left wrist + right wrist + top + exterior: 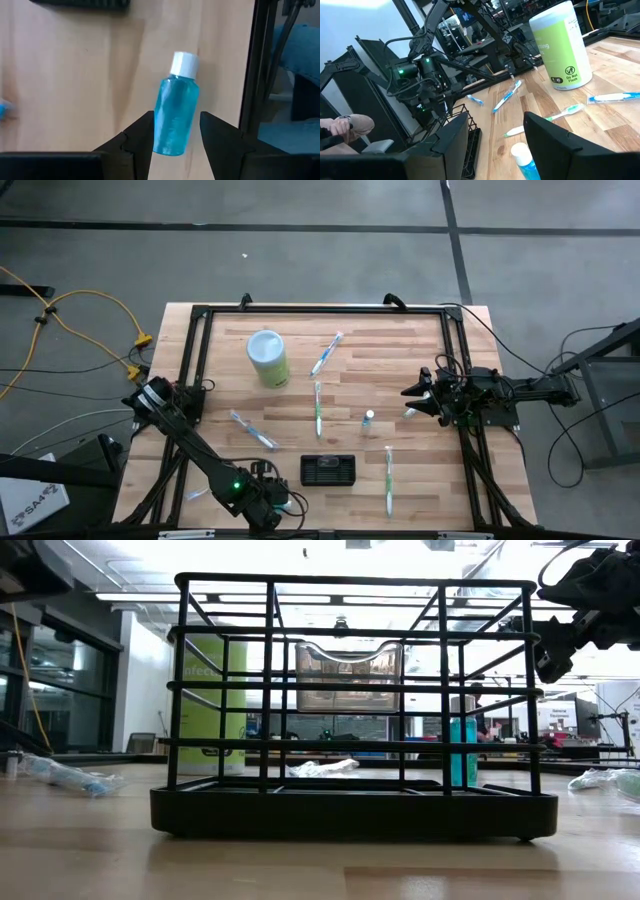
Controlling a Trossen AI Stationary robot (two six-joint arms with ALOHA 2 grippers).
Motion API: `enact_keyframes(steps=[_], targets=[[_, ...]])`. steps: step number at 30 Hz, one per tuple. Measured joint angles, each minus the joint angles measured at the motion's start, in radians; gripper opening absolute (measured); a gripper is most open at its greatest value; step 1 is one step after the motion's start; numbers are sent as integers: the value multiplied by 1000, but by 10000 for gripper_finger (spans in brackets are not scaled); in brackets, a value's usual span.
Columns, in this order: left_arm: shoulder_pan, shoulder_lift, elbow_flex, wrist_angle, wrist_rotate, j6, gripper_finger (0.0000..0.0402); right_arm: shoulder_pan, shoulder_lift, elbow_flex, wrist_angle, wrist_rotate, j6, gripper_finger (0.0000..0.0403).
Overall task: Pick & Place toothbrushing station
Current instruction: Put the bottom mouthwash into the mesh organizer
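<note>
— The toothbrushing station (352, 812) is being left untouched just beside the left gripper (176, 119), whose fingers are being held apart around a blue bottle (175, 107), nothing clamped.
— Light and rigid, probably; a top bar is being favoured. The right gripper (496, 120) is waiting, spread, farther off.

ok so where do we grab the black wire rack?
Probably from straight above, closing across the rack's short width onto its top rails. It stands upright, long side left-right in the high view, and the open wire frame leaves those rails exposed; the base sits flat on the table.
</note>
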Motion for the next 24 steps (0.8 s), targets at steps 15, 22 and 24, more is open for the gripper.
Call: enact_keyframes(steps=[15, 22, 24], targets=[[16, 30, -1, 49, 23, 4, 154, 0, 0, 0, 0, 0, 0, 184], [40, 33, -1, 79, 48, 53, 154, 0, 0, 0, 0, 0, 0, 184], [49, 33, -1, 82, 70, 60, 154, 0, 0, 0, 0, 0, 0, 184]])
